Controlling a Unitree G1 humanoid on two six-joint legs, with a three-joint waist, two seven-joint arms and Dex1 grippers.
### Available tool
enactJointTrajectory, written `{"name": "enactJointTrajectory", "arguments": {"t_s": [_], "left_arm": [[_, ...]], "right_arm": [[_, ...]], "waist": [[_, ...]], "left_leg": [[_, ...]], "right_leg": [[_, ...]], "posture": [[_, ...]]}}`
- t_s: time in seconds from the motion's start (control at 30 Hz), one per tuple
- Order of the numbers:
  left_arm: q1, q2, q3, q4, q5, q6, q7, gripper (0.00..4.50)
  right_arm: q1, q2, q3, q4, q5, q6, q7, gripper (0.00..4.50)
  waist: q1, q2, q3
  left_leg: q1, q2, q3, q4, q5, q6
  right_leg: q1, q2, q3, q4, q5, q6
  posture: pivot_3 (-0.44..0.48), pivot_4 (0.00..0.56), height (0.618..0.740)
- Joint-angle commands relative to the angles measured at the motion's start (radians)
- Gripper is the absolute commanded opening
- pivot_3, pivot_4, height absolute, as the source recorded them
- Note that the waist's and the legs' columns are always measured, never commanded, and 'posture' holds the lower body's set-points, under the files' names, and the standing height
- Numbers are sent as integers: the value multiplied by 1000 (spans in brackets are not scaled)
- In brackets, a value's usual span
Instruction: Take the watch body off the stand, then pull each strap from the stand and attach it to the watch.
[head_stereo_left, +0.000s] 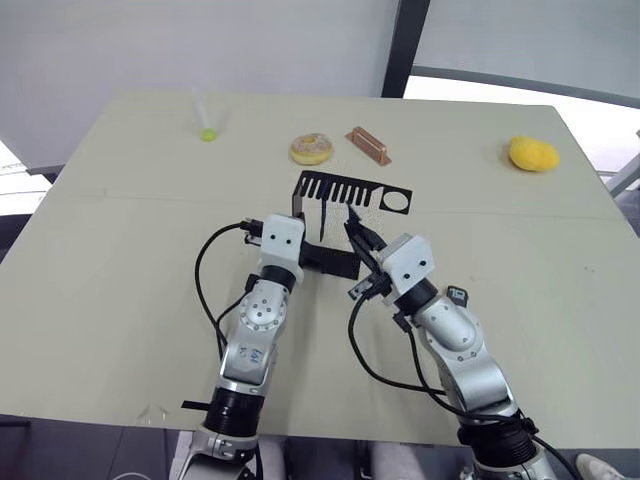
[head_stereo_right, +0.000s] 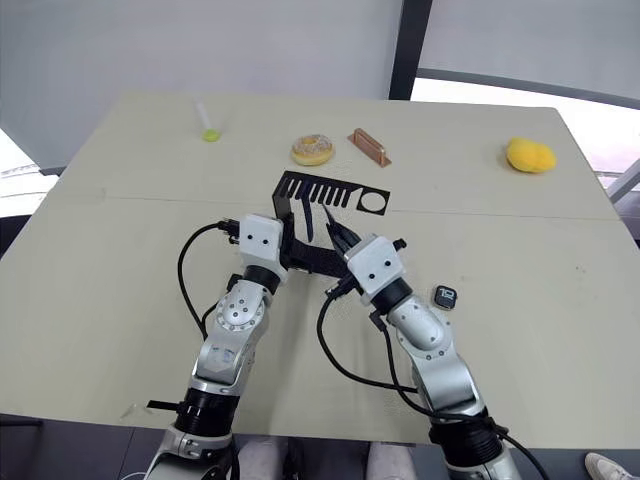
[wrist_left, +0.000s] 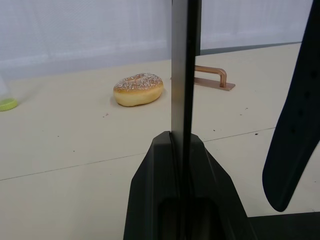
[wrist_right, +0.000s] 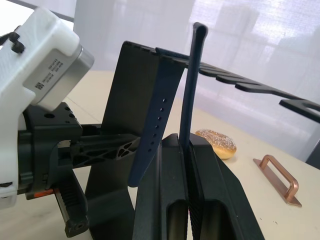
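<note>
The black stand (head_stereo_left: 345, 188) rises mid-table, its slotted top plate facing me. My left gripper (head_stereo_left: 308, 252) is shut on the stand's upright wall (wrist_left: 185, 75), low down near the base. Under the comb slots, my right gripper (head_stereo_left: 352, 233) is shut on one navy strap (wrist_right: 192, 85) that runs up between its fingers. A second strap (wrist_right: 155, 130), with a row of holes, hangs from the top plate just beside it and close to the wall. The watch body (head_stereo_right: 445, 297) lies flat on the table to the right of my right forearm, apart from both grippers.
Behind the stand lie a sprinkled donut (head_stereo_left: 311, 149) and a copper-coloured handle bar (head_stereo_left: 368, 145). A yellow lumpy object (head_stereo_left: 533, 153) sits at the far right, and a small green-capped item (head_stereo_left: 207, 133) at the far left. The table's near edge runs below my arms.
</note>
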Motion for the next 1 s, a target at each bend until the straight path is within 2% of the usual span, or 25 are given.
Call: {"name": "enactJointTrajectory", "arguments": {"t_s": [0.03, 0.1, 0.17, 0.23, 0.37, 0.4, 0.43, 0.47, 0.57, 0.67, 0.83, 0.9, 0.93, 1.0], "left_arm": [[-9, -3, 8, -21, -17, -1, -18, 0], [-5, -6, 12, -27, -28, 2, -24, 0], [7, -7, 10, -38, -36, 5, -32, 626], [26, -10, -7, -57, -39, 16, -44, 1343], [77, 16, -20, -131, -43, 43, -85, 3425], [91, 24, -17, -152, -43, 56, -92, 3719], [107, 33, -15, -177, -45, 69, -101, 4215], [127, 43, -12, -205, -52, 86, -114, 4445], [224, 104, 8, -345, -110, 160, -194, 4445], [296, 211, 42, -446, -213, 197, -339, 4445], [351, 443, 201, -502, -505, 246, -650, 4445], [356, 522, 314, -499, -733, 322, -788, 4445], [345, 553, 378, -482, -847, 382, -815, 4445], [326, 625, 442, -451, -974, 470, -853, 4445]], "right_arm": [[27, -13, -25, -70, 33, -26, 28, 34], [43, -24, -34, -81, 37, -24, 34, 34], [68, -40, -52, -91, 57, -21, 47, 0], [88, -61, -81, -99, 92, -14, 67, 0], [106, -107, -124, -108, 149, -9, 118, 0], [107, -117, -132, -108, 163, -7, 132, 0], [109, -127, -141, -109, 179, -3, 144, 0], [112, -135, -150, -110, 199, 4, 156, 0], [145, -163, -187, -135, 309, 73, 202, 0], [182, -197, -203, -157, 389, 118, 259, 0], [193, -265, -234, -129, 497, 199, 356, 0], [176, -283, -238, -136, 604, 282, 403, 0], [173, -305, -218, -140, 623, 299, 452, 0], [169, -334, -189, -146, 668, 312, 554, 0]], "waist": [[0, 0, 0], [0, 0, 0], [1, 0, 0], [1, 0, 0], [0, 0, 0], [0, 0, 0], [-1, 0, 0], [-2, 0, 0], [-2, 0, 0], [-2, 0, 0], [-2, 1, 1], [-2, 1, 1], [-3, 1, 1], [-3, 1, 1]], "left_leg": [[0, 0, 0, 0, 0, 0], [0, 0, 0, 0, 0, 0], [0, 0, 0, 0, 0, 0], [0, 0, -1, 0, 0, 0], [0, 0, -1, 0, 0, 0], [0, 0, -1, -1, 0, 0], [0, 0, -1, 0, 0, 0], [0, 0, -1, -1, 0, 0], [0, 1, -1, -1, 0, 0], [0, 1, -2, -2, 0, 0], [1, 1, -3, -1, 0, 0], [1, 1, -4, -1, 0, -1], [0, 1, -4, -1, -1, -1], [0, 1, -5, -1, -1, -1]], "right_leg": [[0, 0, 0, 0, 0, 0], [1, 0, 0, -1, 0, 0], [1, 0, 0, -1, 0, 0], [1, 0, -1, -2, 0, 0], [1, 0, -1, -2, 0, 0], [1, 0, -1, -2, 0, 0], [1, 0, -1, -3, 0, 0], [1, 0, -1, -3, 0, 0], [1, -1, 0, -2, 0, 0], [1, -2, 0, -3, 0, 0], [2, -5, 3, -5, -1, -1], [2, -6, 5, -4, -1, -2], [2, -6, 6, -4, -1, -2], [2, -6, 6, -4, -2, -3]], "posture": [[0, 150, 740], [0, 150, 740], [0, 150, 740], [0, 150, 740], [0, 150, 740], [0, 150, 740], [0, 150, 740], [0, 150, 740], [0, 150, 740], [0, 150, 740], [0, 150, 740], [0, 150, 740], [0, 150, 740], [0, 150, 740]]}}
